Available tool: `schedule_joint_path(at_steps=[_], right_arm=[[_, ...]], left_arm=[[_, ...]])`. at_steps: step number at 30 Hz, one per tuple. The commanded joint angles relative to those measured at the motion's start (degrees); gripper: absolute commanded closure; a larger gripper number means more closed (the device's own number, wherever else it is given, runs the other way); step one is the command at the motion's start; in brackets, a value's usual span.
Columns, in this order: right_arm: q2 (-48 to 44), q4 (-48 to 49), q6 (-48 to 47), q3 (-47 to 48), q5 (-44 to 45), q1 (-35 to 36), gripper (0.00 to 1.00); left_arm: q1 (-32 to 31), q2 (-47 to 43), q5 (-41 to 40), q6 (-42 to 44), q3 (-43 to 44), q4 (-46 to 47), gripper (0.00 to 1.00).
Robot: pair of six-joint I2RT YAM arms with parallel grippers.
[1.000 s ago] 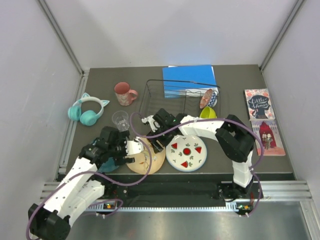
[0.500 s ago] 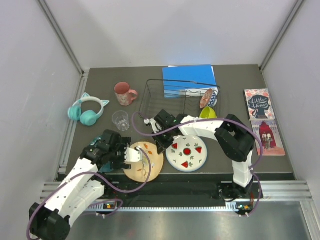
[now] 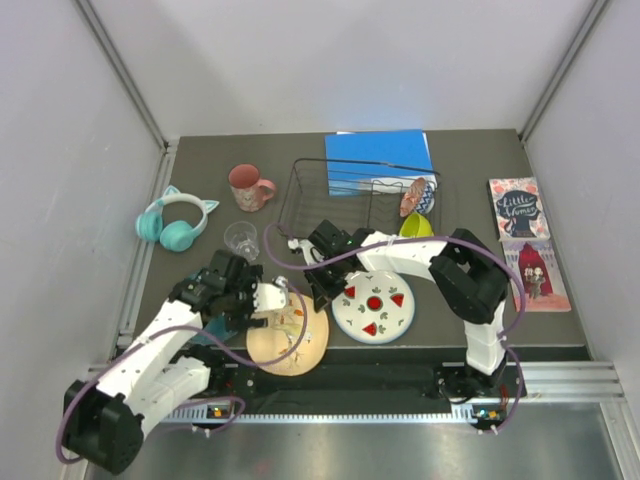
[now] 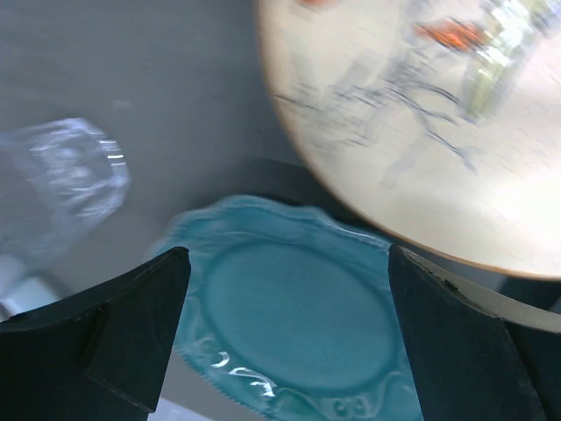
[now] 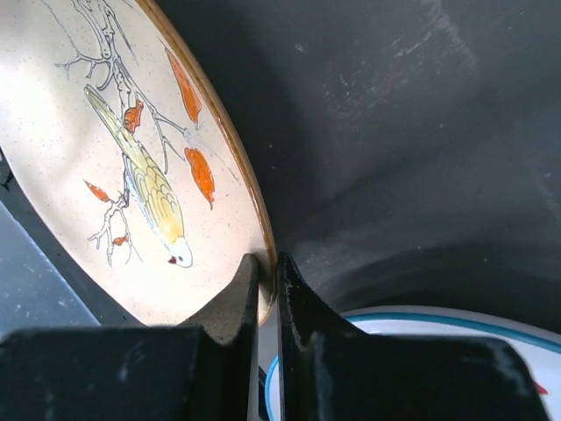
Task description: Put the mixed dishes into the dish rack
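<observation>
**From above.** A dark grey table (image 3: 200, 160) is seen, with plain white walls around it. The dish rack (image 3: 287, 205) is made of black wire and is set by the far edge, near the middle. A blue book (image 3: 378, 148) is tucked under its far side. A small patterned dish (image 3: 413, 195) is stood up in the rack's right end. A yellow-green bowl (image 3: 416, 226) is set in the rack's near right corner. A pink mug (image 3: 248, 187) is placed left of the rack, and a clear cup (image 3: 241, 238) a bit nearer. Teal cat-ear headphones (image 3: 175, 222) are laid by the left edge. Two picture books (image 3: 525, 240) are laid by the right edge. The peach bird-pattern plate (image 3: 295, 335) is found at the near edge. The white plate with red watermelon slices (image 3: 373, 305) is close on its right. The right gripper (image 3: 318, 290) is placed at the peach plate's far rim, and the left gripper (image 3: 268, 298) just to the left of it.

**Left wrist.** The left gripper (image 4: 287, 263) is spread wide and nothing is held in it. The teal scalloped plate (image 4: 298, 342) is seen flat on the table below it. The peach plate's edge is seen above that, blurred. The clear cup is seen at the left.

**Right wrist.** The right gripper (image 5: 263, 285) is pinched tight on the peach plate's brown rim. A yellow bird, thin twigs and orange leaves are painted on the plate. The watermelon plate's rim is seen just beside the fingers.
</observation>
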Motion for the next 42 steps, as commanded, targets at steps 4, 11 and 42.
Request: schedule_joint_path(at_steps=[4, 11, 42], right_arm=[[-10.69, 2.96, -2.84, 0.90, 12.37, -0.10, 1.00], [-16.93, 2.08, -5.30, 2.93, 20.11, -0.37, 1.00], [-18.69, -3.46, -4.69, 21.46, 22.30, -7.66, 1.00]], left_arm=[[5.69, 8.46, 0.31, -26.71, 21.73, 10.41, 0.01], [16.25, 4.78, 4.62, -37.37, 27.89, 12.87, 0.01], [2.57, 5.20, 11.66, -6.96, 21.39, -3.04, 0.01]])
